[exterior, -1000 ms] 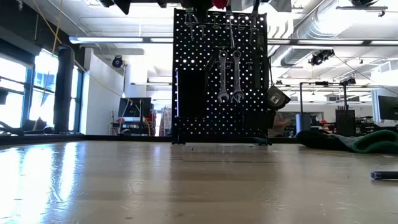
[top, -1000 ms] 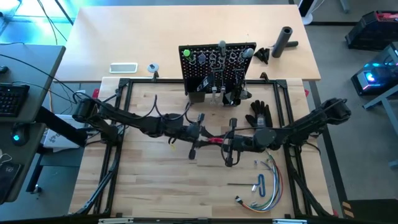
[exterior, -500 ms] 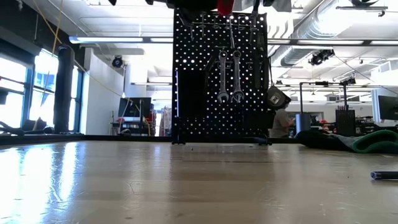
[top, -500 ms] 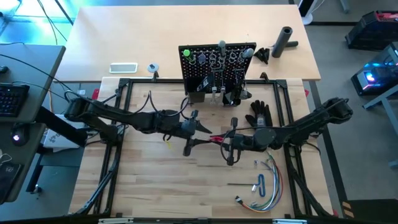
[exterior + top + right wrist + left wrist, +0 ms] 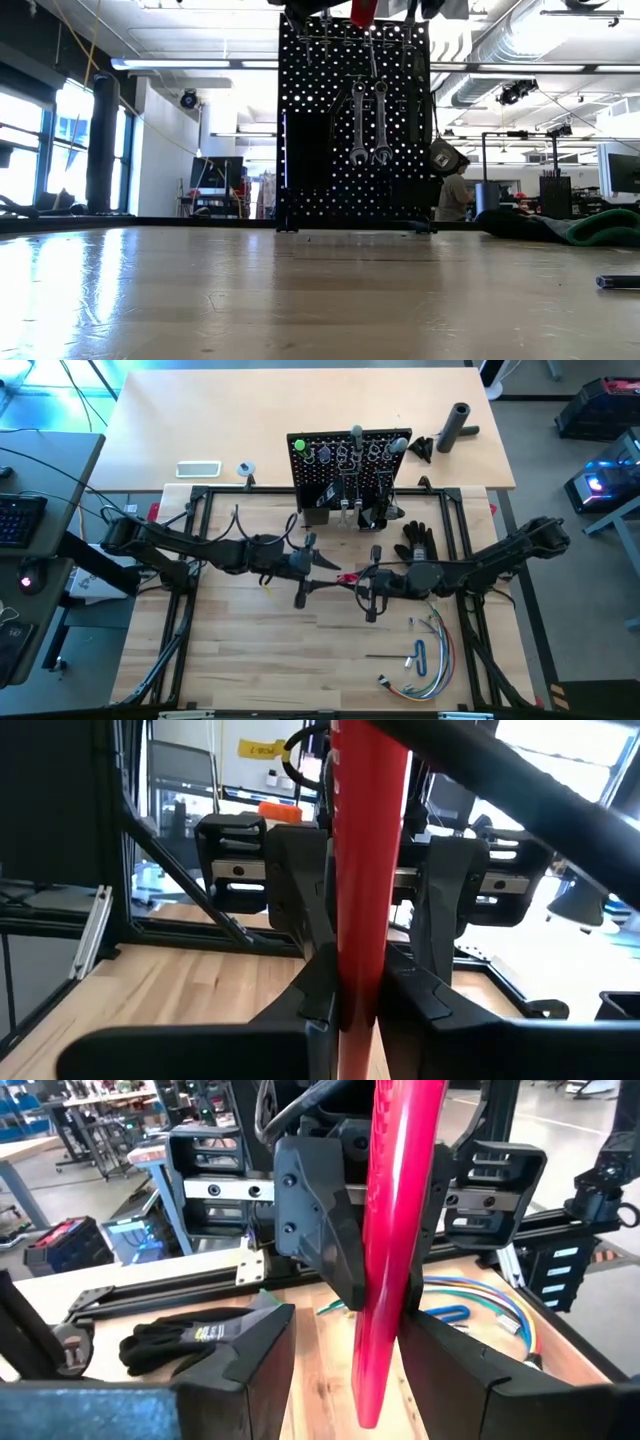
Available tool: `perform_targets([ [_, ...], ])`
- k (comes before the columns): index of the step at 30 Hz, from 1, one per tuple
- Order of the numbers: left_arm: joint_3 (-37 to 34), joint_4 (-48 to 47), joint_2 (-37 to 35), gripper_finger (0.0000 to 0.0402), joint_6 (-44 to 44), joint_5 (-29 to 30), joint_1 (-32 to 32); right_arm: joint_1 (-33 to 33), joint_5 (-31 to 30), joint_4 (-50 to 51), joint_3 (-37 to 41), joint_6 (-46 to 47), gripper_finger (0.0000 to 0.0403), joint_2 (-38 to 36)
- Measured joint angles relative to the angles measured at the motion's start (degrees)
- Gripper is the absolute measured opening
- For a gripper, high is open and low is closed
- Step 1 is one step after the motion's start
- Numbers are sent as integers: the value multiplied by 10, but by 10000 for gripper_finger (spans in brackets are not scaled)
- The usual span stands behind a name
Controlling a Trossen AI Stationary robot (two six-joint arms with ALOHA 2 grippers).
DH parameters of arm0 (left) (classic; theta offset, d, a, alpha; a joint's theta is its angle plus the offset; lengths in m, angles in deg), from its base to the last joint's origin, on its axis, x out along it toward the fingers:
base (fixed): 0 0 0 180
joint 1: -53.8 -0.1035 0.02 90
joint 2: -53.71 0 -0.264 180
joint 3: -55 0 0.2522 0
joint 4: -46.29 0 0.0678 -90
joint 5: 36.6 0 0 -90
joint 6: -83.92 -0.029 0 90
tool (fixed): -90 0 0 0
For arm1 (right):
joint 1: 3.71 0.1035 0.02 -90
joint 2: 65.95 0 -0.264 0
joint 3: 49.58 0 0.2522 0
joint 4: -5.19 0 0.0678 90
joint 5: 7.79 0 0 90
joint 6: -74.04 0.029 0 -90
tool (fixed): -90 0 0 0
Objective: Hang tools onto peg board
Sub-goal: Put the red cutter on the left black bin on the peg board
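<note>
Since the earlier frame, left gripper [image 5: 325, 563] is backing leftward, fingers released around the red-handled tool [image 5: 348, 578]. Right gripper [image 5: 362, 586] is grasping it mid-worktop. Judged rigid, light and glossy-slippery; holding mid-handle is advised.

You see a bright red long plastic tool handle [image 5: 395, 1240], a black metal peg board full of little holes [image 5: 352, 120], and two shiny silver wrenches [image 5: 369, 122].

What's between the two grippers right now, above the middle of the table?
The red-handled tool spans the gap between the left gripper and the right gripper, seen in the high view; both wrist views show its red handle between dark fingers.
</note>
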Motion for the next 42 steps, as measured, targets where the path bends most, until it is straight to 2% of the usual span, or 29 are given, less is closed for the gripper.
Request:
perform_targets([
  [8,1,-44,-2,172,1,15,-3,6,-7,-6,3,-28,34,-2],
  [19,3,-104,-3,172,-2,23,-3,24,-35,52,4,-27,34,-43],
  [25,3,-46,-11,172,-2,7,-3,18,-29,101,4,20,34,-44],
  [29,3,-7,-11,172,2,-21,-3,17,-29,99,4,23,34,-43],
  [34,2,21,-10,172,3,-26,0,6,-27,97,4,22,34,-43],
  [39,2,44,-10,172,3,-19,0,-11,3,84,3,24,34,-43],
  [42,2,49,-10,173,3,22,1,-19,23,65,3,24,34,-33],
])
